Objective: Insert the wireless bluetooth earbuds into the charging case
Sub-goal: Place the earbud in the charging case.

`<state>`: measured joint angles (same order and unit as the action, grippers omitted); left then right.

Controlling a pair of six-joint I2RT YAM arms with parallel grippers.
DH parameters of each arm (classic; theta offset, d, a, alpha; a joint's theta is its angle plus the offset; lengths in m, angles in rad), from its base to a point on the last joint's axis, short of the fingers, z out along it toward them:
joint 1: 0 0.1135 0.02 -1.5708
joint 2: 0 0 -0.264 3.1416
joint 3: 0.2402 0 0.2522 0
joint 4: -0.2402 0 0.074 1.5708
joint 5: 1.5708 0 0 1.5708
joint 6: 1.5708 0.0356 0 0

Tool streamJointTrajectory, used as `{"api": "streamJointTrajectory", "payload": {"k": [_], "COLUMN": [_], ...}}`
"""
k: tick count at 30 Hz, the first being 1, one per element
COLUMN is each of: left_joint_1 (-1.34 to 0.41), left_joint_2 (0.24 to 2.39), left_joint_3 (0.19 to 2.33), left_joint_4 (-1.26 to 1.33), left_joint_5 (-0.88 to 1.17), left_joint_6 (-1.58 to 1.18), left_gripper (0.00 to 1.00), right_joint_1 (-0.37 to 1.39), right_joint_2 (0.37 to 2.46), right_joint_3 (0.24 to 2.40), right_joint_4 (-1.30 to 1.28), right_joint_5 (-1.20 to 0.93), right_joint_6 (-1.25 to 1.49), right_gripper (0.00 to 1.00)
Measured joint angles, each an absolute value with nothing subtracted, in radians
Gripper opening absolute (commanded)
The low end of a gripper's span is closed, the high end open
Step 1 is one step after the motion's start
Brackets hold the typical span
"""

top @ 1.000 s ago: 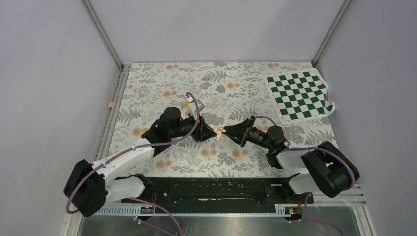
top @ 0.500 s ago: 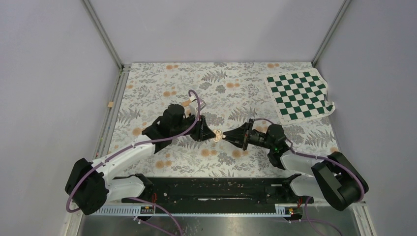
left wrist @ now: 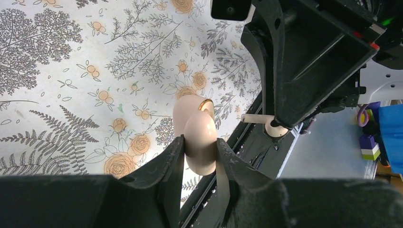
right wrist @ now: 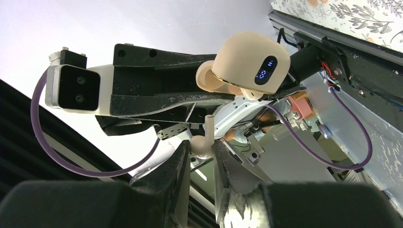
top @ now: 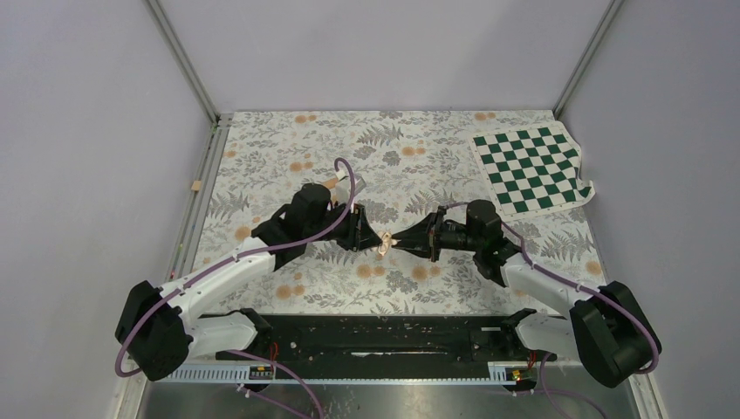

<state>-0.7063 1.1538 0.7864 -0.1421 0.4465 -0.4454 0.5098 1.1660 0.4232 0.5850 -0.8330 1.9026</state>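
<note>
Handling: earbud [right wrist: 201,145] looks light, slick, easily dropped, so right claw [right wrist: 202,153] pinches its bulb, stem free; left claw [left wrist: 200,153] clamps the hard case [left wrist: 196,124] across its sides (lid ajar).

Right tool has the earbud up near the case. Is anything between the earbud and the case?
Nothing visible does. The earbud in the right tool and the charging case in the left tool are apart, with only open air between them. Whether the case stands open wide enough, I cannot tell.
</note>
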Motion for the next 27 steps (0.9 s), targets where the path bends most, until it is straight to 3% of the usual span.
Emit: {"api": "streamJointTrajectory", "payload": {"k": [27], "left_joint_1": [-0.724], "left_joint_2": [1.169], "left_joint_3": [0.819], "left_joint_4": [-0.191], "left_joint_5": [0.437], "left_joint_6": [-0.445], "left_gripper": [0.0], "right_joint_1": [0.509], "right_joint_2": [1.267], "right_joint_3": [0.496], "right_joint_4": [0.44], "right_joint_5": [-0.855], "right_joint_6": [1.791], "right_gripper": [0.0]}}
